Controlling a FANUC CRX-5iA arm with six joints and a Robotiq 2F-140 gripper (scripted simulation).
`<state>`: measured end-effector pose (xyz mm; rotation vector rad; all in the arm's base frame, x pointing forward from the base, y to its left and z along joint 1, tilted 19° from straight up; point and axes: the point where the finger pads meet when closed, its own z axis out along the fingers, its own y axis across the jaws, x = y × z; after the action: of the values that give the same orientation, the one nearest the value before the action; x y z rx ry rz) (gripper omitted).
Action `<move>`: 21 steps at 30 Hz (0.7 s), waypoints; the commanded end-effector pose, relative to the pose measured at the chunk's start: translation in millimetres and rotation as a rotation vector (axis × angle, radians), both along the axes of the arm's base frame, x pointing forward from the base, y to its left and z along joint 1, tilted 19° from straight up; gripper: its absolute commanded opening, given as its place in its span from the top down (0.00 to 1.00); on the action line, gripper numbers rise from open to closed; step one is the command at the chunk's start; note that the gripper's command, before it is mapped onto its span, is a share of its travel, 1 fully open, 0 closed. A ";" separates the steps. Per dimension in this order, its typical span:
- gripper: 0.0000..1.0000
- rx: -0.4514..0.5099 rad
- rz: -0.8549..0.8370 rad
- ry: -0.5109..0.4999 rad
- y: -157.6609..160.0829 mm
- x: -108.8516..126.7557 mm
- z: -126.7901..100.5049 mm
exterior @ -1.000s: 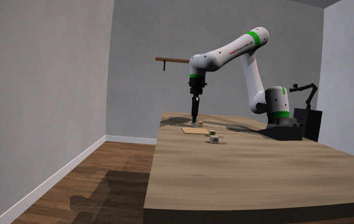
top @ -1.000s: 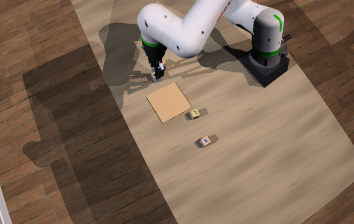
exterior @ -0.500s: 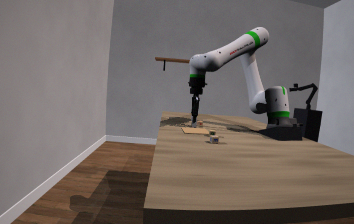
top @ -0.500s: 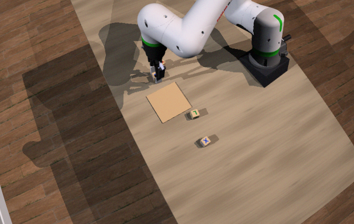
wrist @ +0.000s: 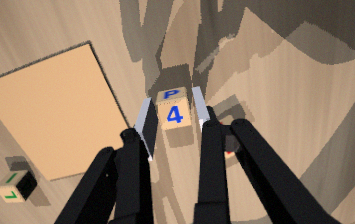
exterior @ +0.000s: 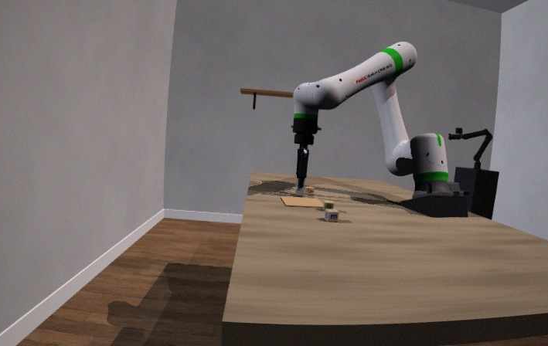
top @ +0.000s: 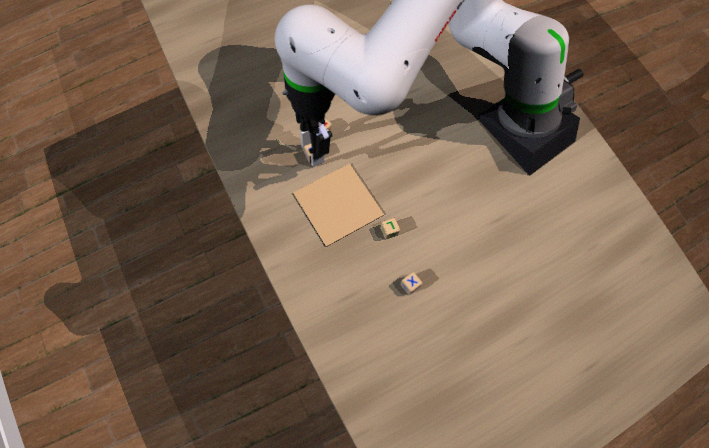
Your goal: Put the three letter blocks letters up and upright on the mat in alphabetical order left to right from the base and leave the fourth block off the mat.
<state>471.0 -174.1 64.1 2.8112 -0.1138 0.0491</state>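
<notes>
Letting go: gripper fingers a little apart, gaps either side of block with 4 on top, holding nothing. Block sits on table, just off mat (good, number block stays off). Lift straight up, no bumping.

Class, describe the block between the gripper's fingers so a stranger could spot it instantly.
On the table, find the tan mat; just off its edge the gripper points down. The block between its open fingers shows a blue 4 and P, unlike the green-L and blue-X blocks.
</notes>
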 end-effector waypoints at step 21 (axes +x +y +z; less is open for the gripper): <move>0.72 0.000 0.000 0.000 27.1 -1.6 79.5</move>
<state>469.3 -148.1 140.6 2.8112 -0.1138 0.0493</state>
